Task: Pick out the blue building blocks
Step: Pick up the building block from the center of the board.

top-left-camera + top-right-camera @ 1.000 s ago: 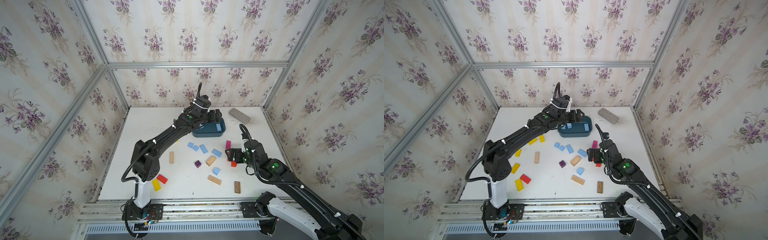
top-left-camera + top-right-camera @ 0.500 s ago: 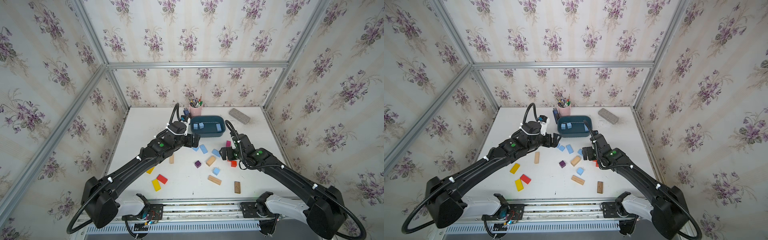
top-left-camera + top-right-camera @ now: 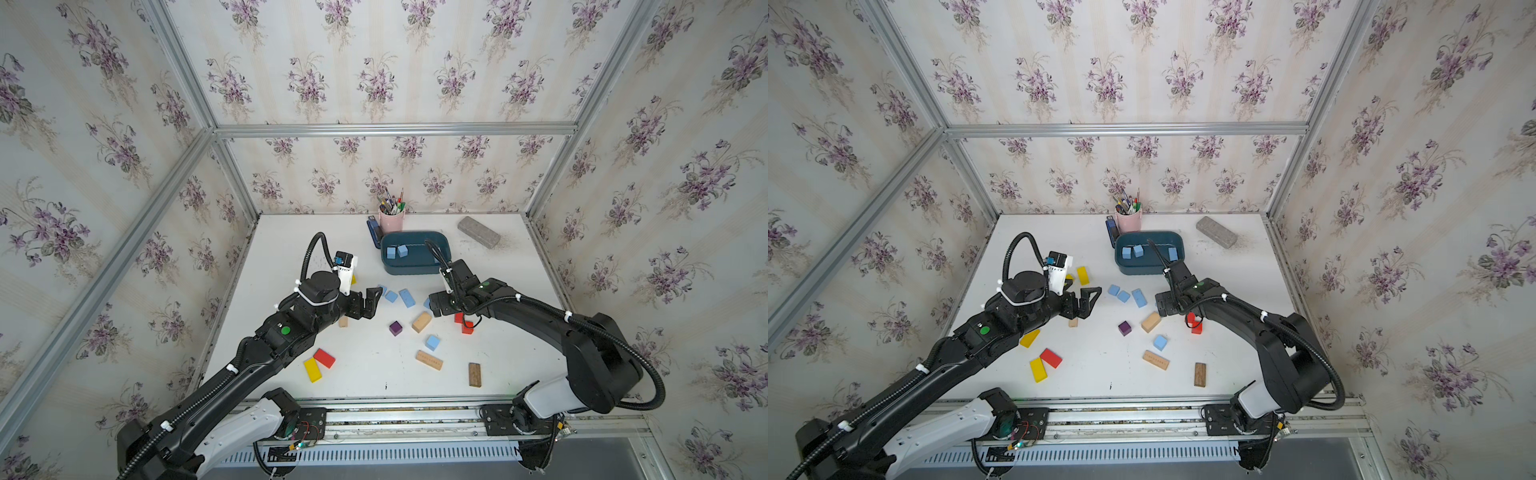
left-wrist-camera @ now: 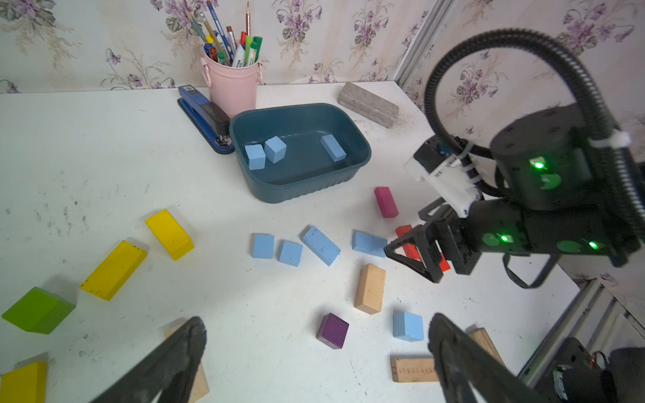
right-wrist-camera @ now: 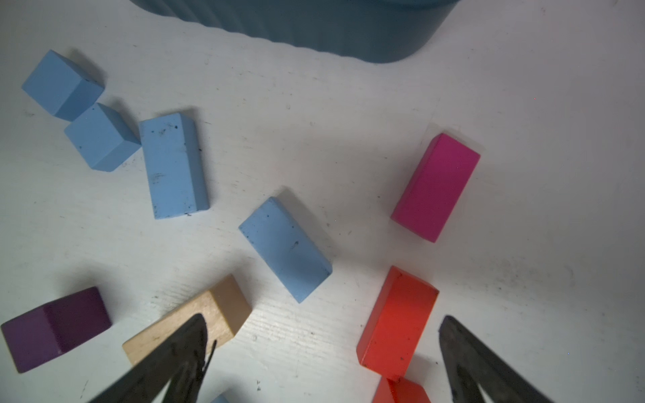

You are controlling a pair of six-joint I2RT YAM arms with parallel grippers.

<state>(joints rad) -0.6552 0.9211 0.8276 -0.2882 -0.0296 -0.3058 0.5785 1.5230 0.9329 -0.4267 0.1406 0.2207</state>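
Three light blue building blocks [image 3: 1138, 250] lie in the dark teal tub [image 3: 1148, 270] at the back. Two blue cubes [image 3: 391, 296] and a blue bar [image 3: 407, 298] lie in a row in front of it. Another blue bar [image 5: 284, 247] lies just ahead of my right gripper [image 5: 324, 318], which hangs open and empty low over the table. One more blue cube [image 3: 432, 342] sits nearer the front. My left gripper [image 3: 372, 301] is open and empty, left of the blue row; its wrist view shows the purple cube [image 4: 332, 335] between its fingers [image 4: 188, 349].
A pink pen cup [image 3: 391, 220], a blue stapler [image 3: 372, 232] and a grey brick [image 3: 478, 232] stand at the back. Red [image 5: 398, 317], magenta [image 5: 436, 186], tan [image 3: 421, 322], yellow [image 3: 312, 370] and brown [image 3: 474, 374] blocks are scattered around. A green block [image 4: 36, 310] lies at the left.
My left arm has pulled back from over the tub to the left of the blue row, jaws open. My right gripper has shifted left and back toward a blue bar.
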